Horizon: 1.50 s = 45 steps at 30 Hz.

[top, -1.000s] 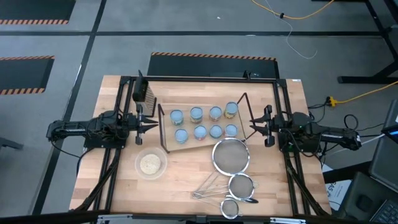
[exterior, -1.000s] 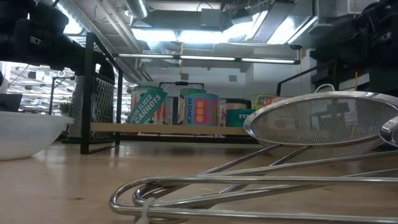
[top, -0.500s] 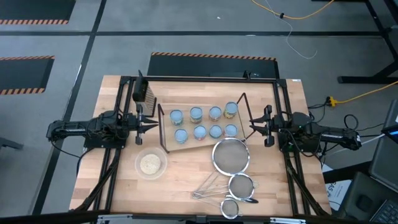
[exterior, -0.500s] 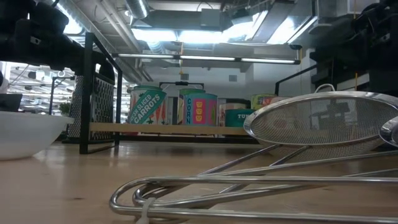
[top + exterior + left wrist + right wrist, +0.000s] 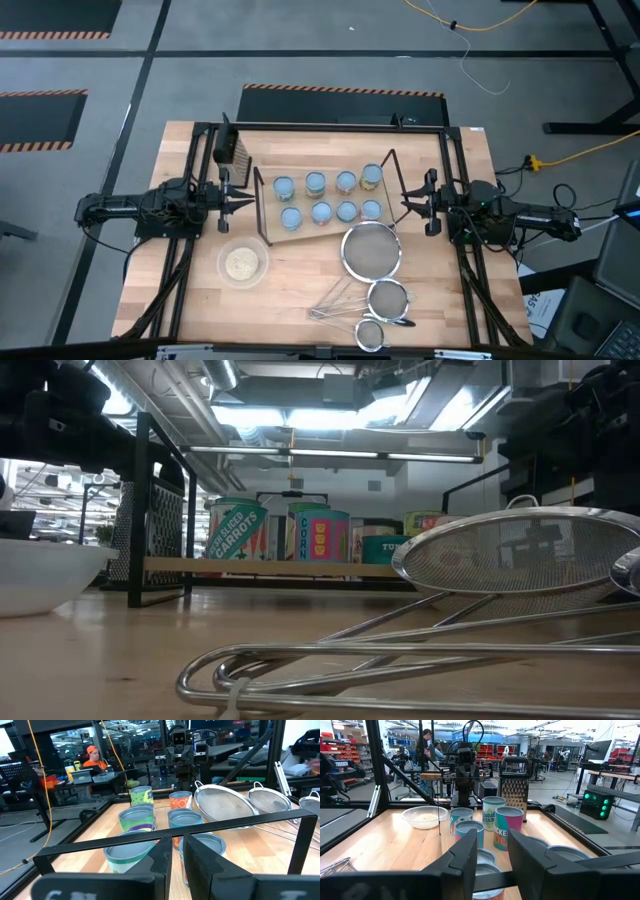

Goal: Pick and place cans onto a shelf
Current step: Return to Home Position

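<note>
A dark metal box grater stands upright near the far-left corner of the light wooden tabletop. A clear bowl of pale grains sits nearer. Three round wire-mesh strainers lie in a row, largest farthest, with their handles bunched together.

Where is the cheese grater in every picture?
High view: the grater stands at the far left of the table, by the left end of the shelf.
Low view: on the left, behind the shelf's black wire frame.
Left wrist view: not in it.
Right wrist view: standing beyond the cans.
Shared landmark: the cans on the shelf show in all four views.
</note>
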{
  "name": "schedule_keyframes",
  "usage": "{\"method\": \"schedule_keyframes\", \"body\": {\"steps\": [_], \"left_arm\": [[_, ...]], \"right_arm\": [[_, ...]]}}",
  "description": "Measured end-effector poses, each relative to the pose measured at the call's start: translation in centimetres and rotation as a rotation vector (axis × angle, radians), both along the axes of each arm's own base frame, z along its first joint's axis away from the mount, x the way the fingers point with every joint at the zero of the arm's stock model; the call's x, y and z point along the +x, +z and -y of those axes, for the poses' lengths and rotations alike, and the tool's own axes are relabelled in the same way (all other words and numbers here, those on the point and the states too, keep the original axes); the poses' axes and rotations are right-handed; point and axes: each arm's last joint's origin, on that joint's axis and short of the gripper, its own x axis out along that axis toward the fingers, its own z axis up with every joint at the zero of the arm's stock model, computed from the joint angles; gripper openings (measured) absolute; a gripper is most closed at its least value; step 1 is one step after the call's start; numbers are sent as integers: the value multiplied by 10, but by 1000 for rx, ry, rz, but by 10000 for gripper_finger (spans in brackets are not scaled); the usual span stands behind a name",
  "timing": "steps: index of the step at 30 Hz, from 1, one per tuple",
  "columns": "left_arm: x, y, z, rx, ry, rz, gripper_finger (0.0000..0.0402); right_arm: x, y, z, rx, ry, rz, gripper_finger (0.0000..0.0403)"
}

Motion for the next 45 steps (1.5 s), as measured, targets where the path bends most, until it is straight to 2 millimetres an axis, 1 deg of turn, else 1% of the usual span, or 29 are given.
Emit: {"method": "schedule_keyframes", "body": {"steps": [27, 45], "left_arm": [[0, 0, 0, -2, 0, 0, 37], [0, 0, 0, -1, 1, 0, 44]], "right_arm": [[0, 0, 0, -2, 0, 1, 113], [0, 0, 0, 0, 0, 1, 113]]}}
